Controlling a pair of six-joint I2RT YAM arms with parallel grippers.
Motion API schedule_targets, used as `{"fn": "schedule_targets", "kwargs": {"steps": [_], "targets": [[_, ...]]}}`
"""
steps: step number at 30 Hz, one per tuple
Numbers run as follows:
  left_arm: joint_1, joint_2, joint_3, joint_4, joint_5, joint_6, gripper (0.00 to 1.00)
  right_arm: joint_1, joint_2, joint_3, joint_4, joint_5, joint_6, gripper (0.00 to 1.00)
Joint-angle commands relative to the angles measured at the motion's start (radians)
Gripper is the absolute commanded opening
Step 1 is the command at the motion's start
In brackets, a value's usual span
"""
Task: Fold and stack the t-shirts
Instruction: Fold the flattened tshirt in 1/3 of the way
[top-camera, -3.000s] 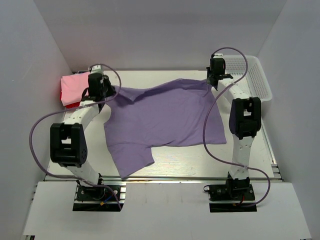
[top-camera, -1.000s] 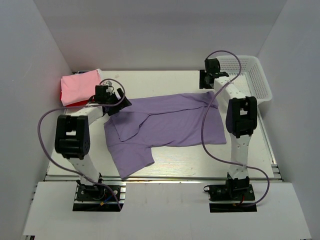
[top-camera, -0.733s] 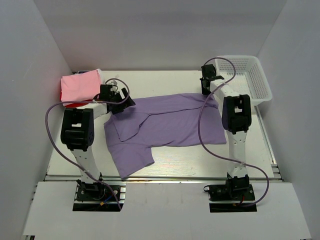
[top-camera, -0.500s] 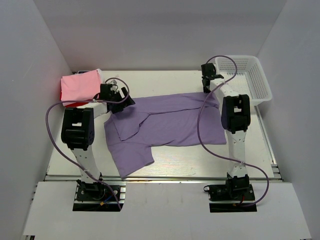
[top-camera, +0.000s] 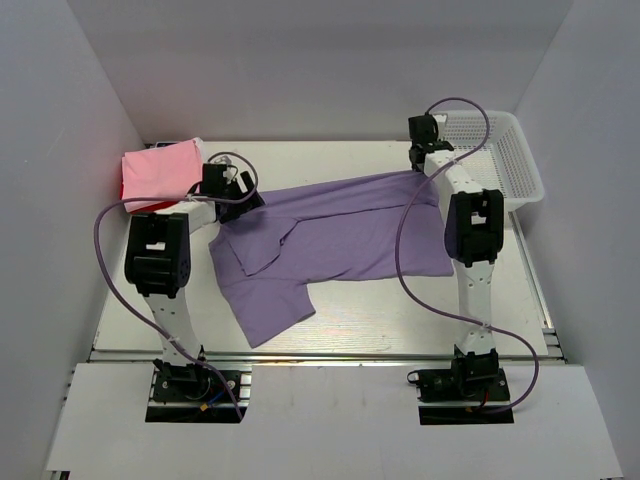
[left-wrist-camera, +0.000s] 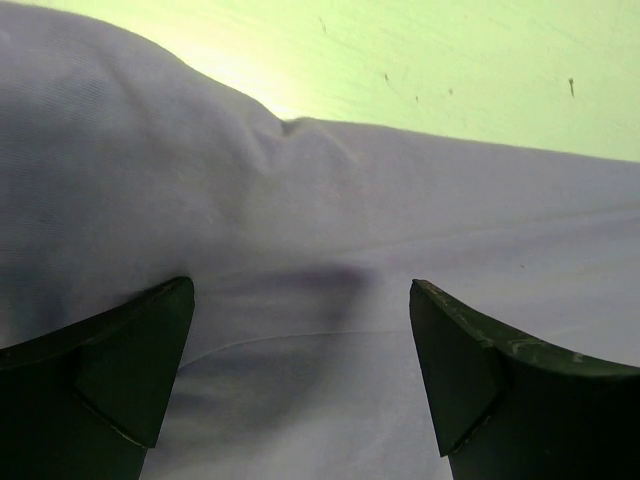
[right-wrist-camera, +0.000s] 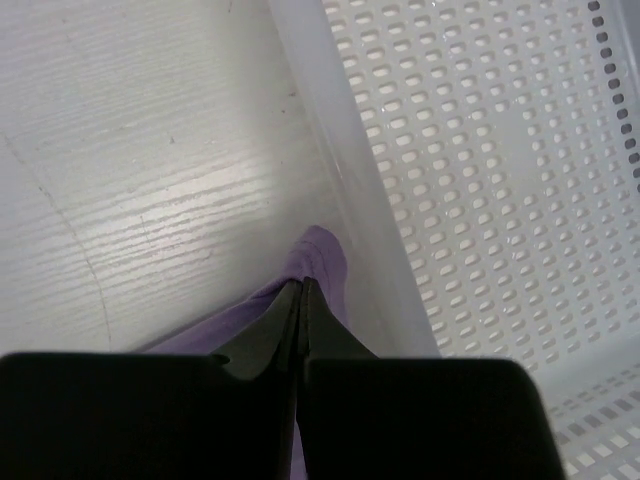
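The lavender-purple t-shirt (top-camera: 340, 235) lies spread across the middle of the table, one sleeve (top-camera: 270, 310) pointing to the near edge. My right gripper (top-camera: 420, 168) is shut on its far right corner; in the right wrist view the closed tips (right-wrist-camera: 302, 285) pinch a fold of purple cloth (right-wrist-camera: 325, 255) beside the basket wall. My left gripper (top-camera: 247, 200) hovers open over the shirt's far left edge, its fingers (left-wrist-camera: 130, 370) spread wide above smooth purple fabric (left-wrist-camera: 300, 220) with nothing between them. A folded pink t-shirt (top-camera: 158, 168) rests on a red one (top-camera: 140, 207) at the far left.
A white mesh basket (top-camera: 500, 150) stands at the far right corner, its wall (right-wrist-camera: 480, 150) right next to my right gripper. Bare pale table (left-wrist-camera: 450, 70) shows beyond the shirt's edge. White walls enclose the table on three sides.
My right gripper has shut on the shirt's far right corner and drawn it back and up, so the cloth has shifted. The left gripper has opened and moved down.
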Motion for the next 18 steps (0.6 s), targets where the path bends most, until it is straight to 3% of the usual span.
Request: {"fn": "schedule_targets", "kwargs": {"steps": [1,4,8,13,14,17,18], "targets": [[0.027,0.054,0.034,-0.105,-0.121,0.062,1.0,-0.045,-0.013,0.055,0.058,0.031,-0.01,0.0],[0.027,0.098,0.086,-0.095,-0.09,0.087,1.0,-0.045,-0.005,0.044,0.095,-0.017,-0.042,0.03],[0.027,0.154,0.164,-0.069,-0.053,0.108,1.0,-0.033,-0.016,0.017,0.165,-0.138,-0.131,0.31],[0.027,0.255,0.328,-0.069,-0.022,0.127,1.0,-0.009,-0.066,-0.014,0.215,-0.232,-0.183,0.55],[0.027,0.278,0.359,-0.084,-0.022,0.127,1.0,-0.002,-0.074,-0.02,0.224,-0.247,-0.235,0.69],[0.027,0.368,0.523,-0.131,0.008,0.127,1.0,0.016,-0.114,-0.062,0.232,-0.282,-0.257,0.9],[0.027,0.385,0.551,-0.131,0.048,0.136,1.0,0.021,-0.13,-0.077,0.225,-0.295,-0.261,0.9]]}}
